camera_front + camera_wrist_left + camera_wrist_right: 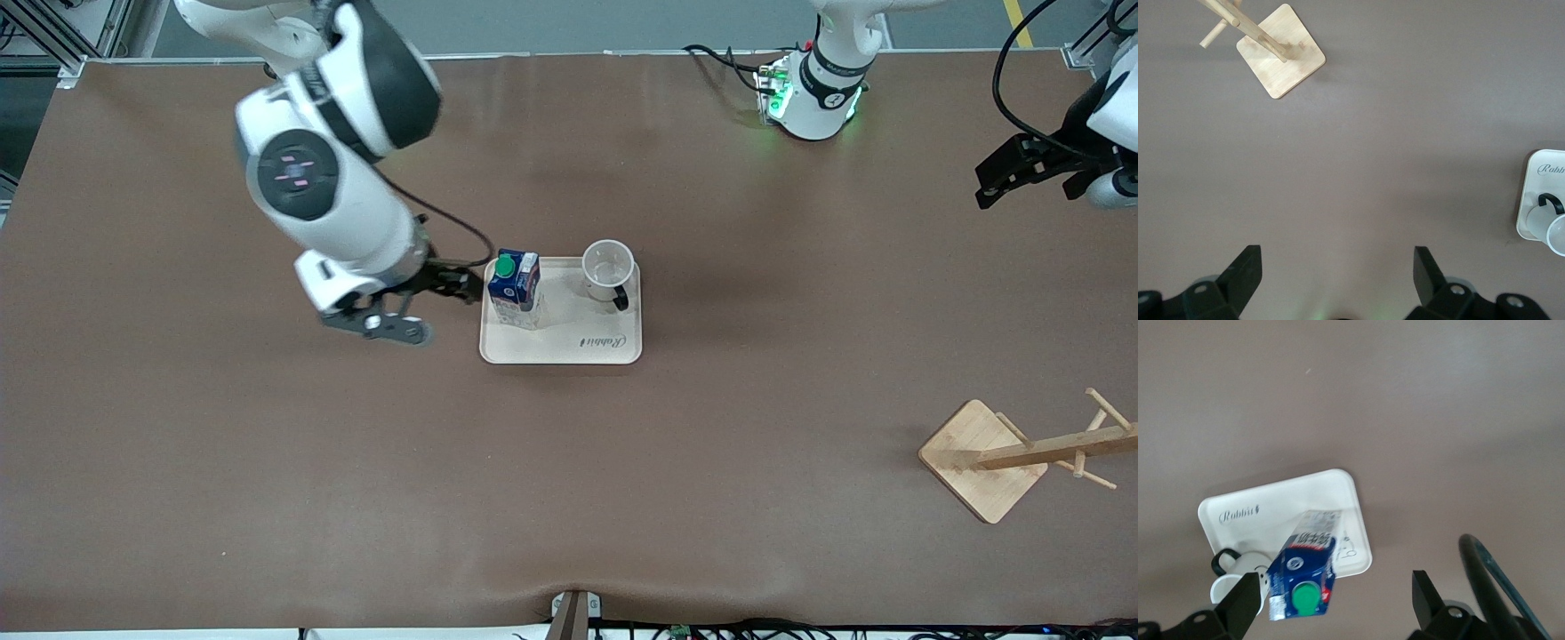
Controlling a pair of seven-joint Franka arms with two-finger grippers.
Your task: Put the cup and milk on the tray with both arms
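a: ok what's going on at the right arm's end of the table?

b: right gripper [464, 283] is moving well above the table, near the milk [515, 287] and the tray's [569, 351] edge. its wrist view shows the fingers [1245, 600] spread wide with nothing between them, the carton off to one side of the gap. so it's open and holding nothing.

a: and the milk itself?

b: standing upright on the tray, green cap up, at the end nearest the right arm. the cup [608, 271] is on the same tray too, upright, toward the left arm's end, black handle pointing at the front camera. they're apart, not touching.

a: further along?

b: the left gripper [1009, 178] waits up over bare table near its base, fingers [1245, 273] wide apart, empty. a wooden rack [1022, 453] stands upright, nearer the front camera.
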